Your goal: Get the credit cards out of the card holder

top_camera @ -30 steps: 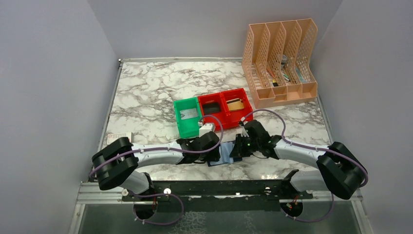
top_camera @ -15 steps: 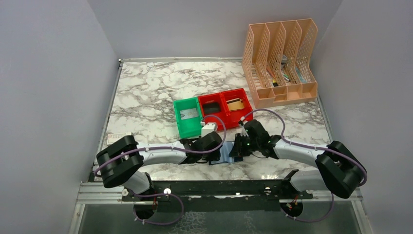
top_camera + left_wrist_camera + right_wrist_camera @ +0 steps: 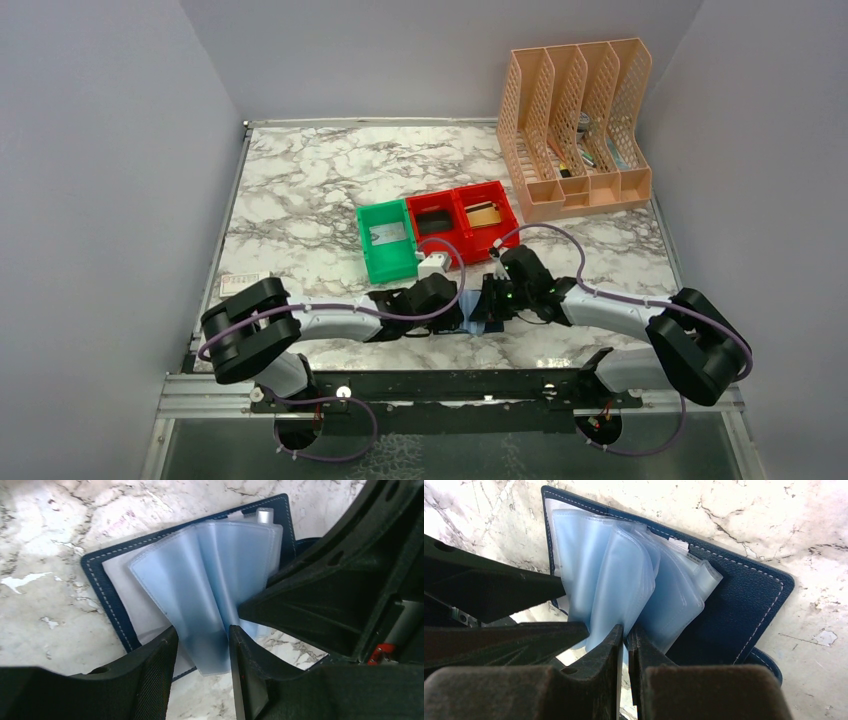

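Card holder (image 3: pixel 476 320) is found lying open on the marble table (image 3: pixel 300 190), lower centre of the overhead view, between both grippers. Translucent blue sleeves (image 3: pixel 225 565) are fanned up from its navy cover. Right gripper (image 3: pixel 625 630) is clamped on a few thin leaves. Left gripper (image 3: pixel 201 637) straddles a bunch of leaves; whether they are pressed cannot be told. Sleeves are judged light, floppy and slick (stitched cover stiffer), best taken at a free edge. No brand or writing can be read.

A green bin (image 3: pixel 392 264) stands mid-counter (image 3: pixel 300 185), touching two red bins (image 3: pixel 462 243) on its right; the right one holds something tan. A peach slotted file organiser (image 3: pixel 577 195) occupies the far right corner, and a small pale card (image 3: pixel 245 282) lies by the left edge.
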{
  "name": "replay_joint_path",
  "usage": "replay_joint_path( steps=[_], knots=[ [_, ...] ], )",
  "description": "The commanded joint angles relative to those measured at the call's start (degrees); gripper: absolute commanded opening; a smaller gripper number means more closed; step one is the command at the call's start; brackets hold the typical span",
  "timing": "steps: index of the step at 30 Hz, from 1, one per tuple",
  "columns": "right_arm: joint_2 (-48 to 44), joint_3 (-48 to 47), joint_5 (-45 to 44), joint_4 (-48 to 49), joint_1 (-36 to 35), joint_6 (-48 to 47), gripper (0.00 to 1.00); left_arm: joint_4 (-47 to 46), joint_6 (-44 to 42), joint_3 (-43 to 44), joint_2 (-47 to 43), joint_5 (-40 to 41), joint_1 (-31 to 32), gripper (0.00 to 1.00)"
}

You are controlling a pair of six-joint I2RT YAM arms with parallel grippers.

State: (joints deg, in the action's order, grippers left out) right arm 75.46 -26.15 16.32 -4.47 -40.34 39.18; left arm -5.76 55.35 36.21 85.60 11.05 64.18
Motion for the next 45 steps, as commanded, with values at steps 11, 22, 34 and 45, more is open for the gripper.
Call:
replay_joint_path(
  steps=[11, 22, 34, 45],
  knots=[
    [-4.39, -2.31, -10.96, -10.94, -0.27, -1.73, 0.22, 14.66, 0.24, 3.46, -4.69, 3.89, 0.76, 0.47],
    [-17.52, -12.19, -32.29, -27.10, -0.27, -2.60, 0.59, 27.32, 0.04, 3.52, -19.38, 14.40, 0.67, 0.59],
    [-26.26, -19.06, -44.27, -8.21, -0.27, -17.96, 0.75, 31.10, -16.62, 10.35, -26.36, 13.15, -9.15, 0.93],
    [-21.27, -31.28, -39.46, -9.78, -0.27, -27.55, 0.95, 38.71, -27.49, 22.34, -27.92, 15.37, -24.49, 0.99]
  ],
)
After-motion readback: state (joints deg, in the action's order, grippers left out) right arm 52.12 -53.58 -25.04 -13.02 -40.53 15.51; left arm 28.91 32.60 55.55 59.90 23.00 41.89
